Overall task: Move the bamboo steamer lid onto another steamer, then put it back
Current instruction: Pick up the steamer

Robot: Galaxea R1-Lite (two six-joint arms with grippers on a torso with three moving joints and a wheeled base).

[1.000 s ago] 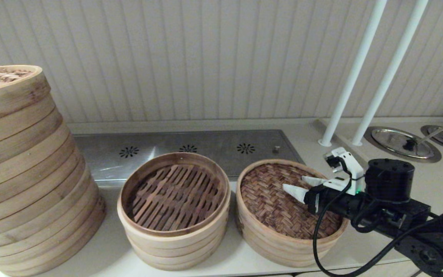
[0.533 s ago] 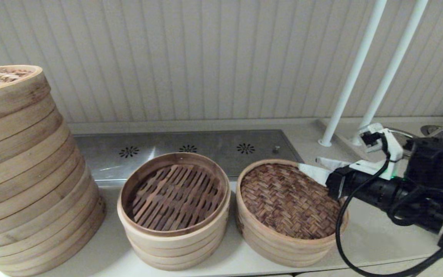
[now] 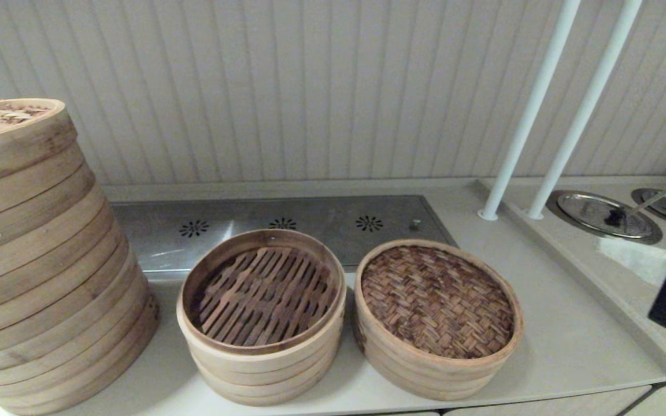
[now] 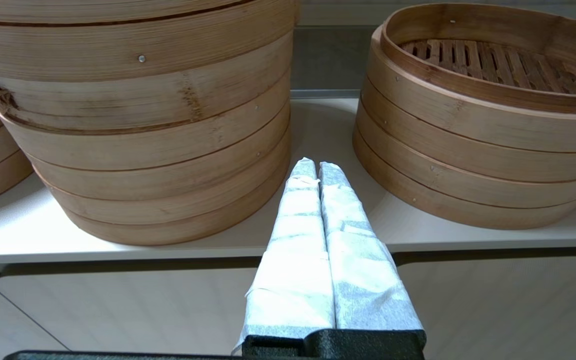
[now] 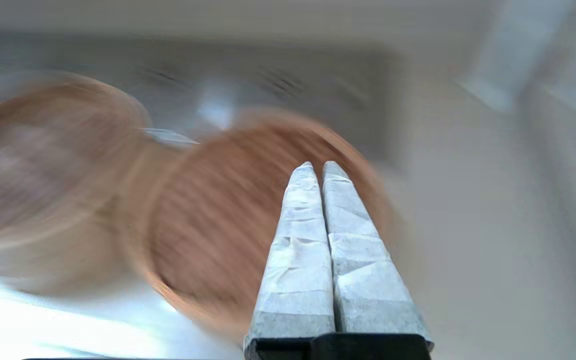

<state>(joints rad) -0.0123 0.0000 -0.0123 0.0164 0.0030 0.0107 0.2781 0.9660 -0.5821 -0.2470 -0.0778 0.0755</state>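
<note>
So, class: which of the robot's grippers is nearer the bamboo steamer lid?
Right. The right gripper, shut, hangs off the bamboo steamer lid's right side. The left gripper, shut, sits low between the other two steamers.

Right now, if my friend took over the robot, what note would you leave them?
Left gripper: shut, empty, parked low in front of the counter, between the tall wide steamer and the middle steamer.
Right gripper: shut, empty, off to the right, clear of the lid.
Bamboo steamer lid: lies flat on the right-hand steamer. The middle steamer is uncovered.
Done: it looks as if the lid has been set down and let go.
Left: probably one more trip, if the open middle steamer is the lid's home. The pictures alone do not settle that.
</note>
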